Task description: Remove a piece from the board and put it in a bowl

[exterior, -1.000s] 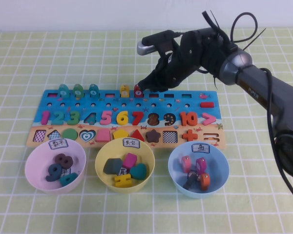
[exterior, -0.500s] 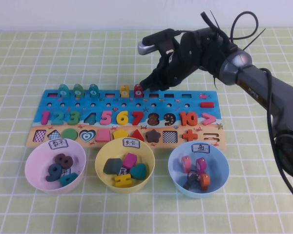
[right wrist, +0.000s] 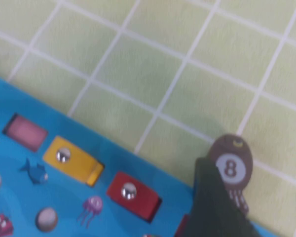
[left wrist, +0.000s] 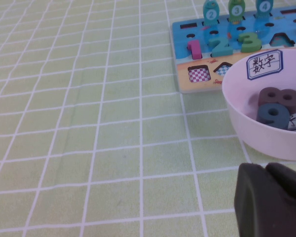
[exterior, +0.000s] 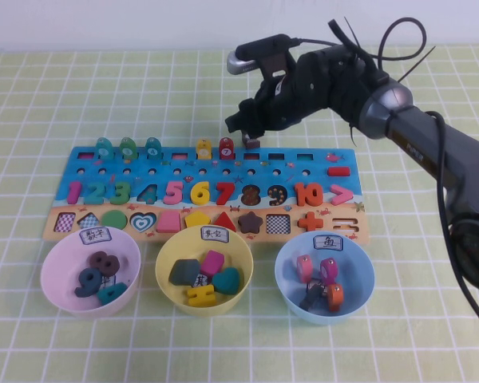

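My right gripper (exterior: 248, 134) hangs just above the far edge of the board (exterior: 207, 209), open by the small dark brown piece (exterior: 250, 142). In the right wrist view the piece (right wrist: 230, 165) shows a white dot with an 8 and sits against one dark finger (right wrist: 212, 207), clear of the board (right wrist: 54, 192). The light blue bowl (exterior: 359, 279) stands in front of the board's right end and holds several pieces. My left gripper (left wrist: 264, 168) is out of the high view; its fingers rest together over the cloth beside the pink bowl (left wrist: 246, 123).
A yellow bowl (exterior: 166, 257) and a pink bowl (exterior: 56, 271) stand in front of the board, each with pieces inside. A red dotted piece (exterior: 226, 148), a yellow one (exterior: 203, 148) and teal ones (exterior: 128, 148) stand in the board's back row.
My right gripper has risen from the board's back row and drawn slightly away from me, opening by the dark brown piece behind its empty slot next to the red piece.
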`<state>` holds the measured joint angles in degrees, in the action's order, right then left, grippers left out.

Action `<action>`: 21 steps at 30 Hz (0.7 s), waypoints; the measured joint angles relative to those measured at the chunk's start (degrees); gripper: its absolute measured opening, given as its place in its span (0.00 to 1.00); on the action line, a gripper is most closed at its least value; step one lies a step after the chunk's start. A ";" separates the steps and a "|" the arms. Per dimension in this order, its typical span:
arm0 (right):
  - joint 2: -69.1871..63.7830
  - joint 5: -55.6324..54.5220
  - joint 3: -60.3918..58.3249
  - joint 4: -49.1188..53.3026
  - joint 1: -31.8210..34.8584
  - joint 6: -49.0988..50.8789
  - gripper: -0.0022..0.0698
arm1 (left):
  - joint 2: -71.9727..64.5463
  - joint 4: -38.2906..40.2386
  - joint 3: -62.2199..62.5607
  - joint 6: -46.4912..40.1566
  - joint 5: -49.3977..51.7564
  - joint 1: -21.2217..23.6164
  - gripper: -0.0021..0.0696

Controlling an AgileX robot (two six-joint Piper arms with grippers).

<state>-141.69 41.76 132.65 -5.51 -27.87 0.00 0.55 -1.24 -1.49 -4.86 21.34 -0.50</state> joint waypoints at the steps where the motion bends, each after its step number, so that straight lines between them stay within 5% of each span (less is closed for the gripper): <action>1: 0.00 -0.28 0.00 0.00 0.00 0.00 0.50 | 0.00 0.00 0.00 0.00 0.00 0.00 0.02; 21: -1.99 -2.69 0.00 0.11 0.77 -1.21 0.50 | 0.00 0.00 0.00 0.00 0.00 0.00 0.02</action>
<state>-143.68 39.07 132.65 -5.40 -27.11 -1.21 0.55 -1.24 -1.49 -4.86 21.34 -0.50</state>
